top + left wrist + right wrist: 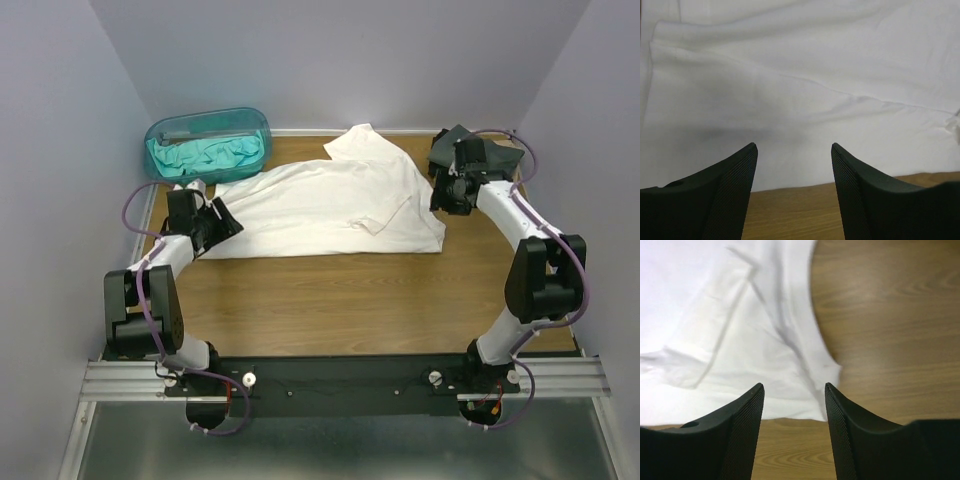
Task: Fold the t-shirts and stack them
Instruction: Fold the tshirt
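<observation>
A white t-shirt [330, 205] lies spread across the middle of the wooden table, one sleeve pointing to the back. A teal t-shirt [205, 155] is bunched inside the tub at the back left. My left gripper [230, 222] is at the white shirt's left edge, open, with white cloth between its fingertips and bare wood only nearer the finger bases. My right gripper [442, 200] hovers at the shirt's right edge, open and empty [794, 387], above the cloth's corner [832, 371].
A translucent teal plastic tub [256, 125] stands at the back left corner. Grey walls close in the table on three sides. A dark shape [492, 152] sits behind the right wrist; I cannot tell what it is. Bare wood [340, 300] runs along the front.
</observation>
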{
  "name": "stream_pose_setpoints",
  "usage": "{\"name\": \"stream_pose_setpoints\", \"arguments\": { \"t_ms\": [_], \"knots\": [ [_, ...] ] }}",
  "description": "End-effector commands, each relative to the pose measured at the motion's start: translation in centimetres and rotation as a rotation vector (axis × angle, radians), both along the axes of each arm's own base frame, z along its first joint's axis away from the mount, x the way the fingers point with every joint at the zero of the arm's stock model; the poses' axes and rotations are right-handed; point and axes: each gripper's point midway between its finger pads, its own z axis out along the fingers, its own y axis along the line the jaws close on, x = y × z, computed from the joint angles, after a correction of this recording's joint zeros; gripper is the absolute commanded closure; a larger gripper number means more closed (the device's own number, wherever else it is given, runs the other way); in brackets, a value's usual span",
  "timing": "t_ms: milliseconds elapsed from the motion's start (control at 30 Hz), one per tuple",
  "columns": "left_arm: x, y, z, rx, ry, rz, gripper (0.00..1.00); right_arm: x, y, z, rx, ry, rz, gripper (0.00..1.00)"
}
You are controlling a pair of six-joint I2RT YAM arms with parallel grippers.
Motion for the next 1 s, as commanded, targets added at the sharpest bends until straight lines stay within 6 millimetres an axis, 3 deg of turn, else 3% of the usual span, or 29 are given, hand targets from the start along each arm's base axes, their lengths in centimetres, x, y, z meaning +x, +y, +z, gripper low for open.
{"name": "stream_pose_setpoints", "arguments": {
  "t_ms": [0, 167, 267, 467, 633, 967],
  "knots": [
    [1.5, 0.2, 4.1, 0.075, -0.089, -0.047, 0.31, 0.8, 5.7, 2.8, 0.125, -0.055, 0.156, 0.41],
    [3.1, 0.0, 3.8, 0.08, -0.104, -0.105, 0.31, 0.1, 13.5, -0.6, 0.209, 0.029, 0.324, 0.41],
    [3.7, -0.4, 3.3, 0.075, -0.125, -0.138, 0.31, -0.1, 16.6, -1.8, 0.24, 0.044, 0.375, 0.42],
    [4.0, -0.6, 2.6, 0.075, -0.13, -0.163, 0.31, -0.4, 17.7, -4.9, 0.211, 0.105, 0.374, 0.44],
    [4.2, -0.7, 2.1, 0.068, -0.12, -0.173, 0.31, -1.1, 17.1, -7.1, 0.166, 0.146, 0.367, 0.44],
    [4.2, -0.9, 1.6, 0.057, -0.106, -0.179, 0.32, -0.2, 16.8, -8.0, 0.126, 0.135, 0.361, 0.6]
  ]
}}
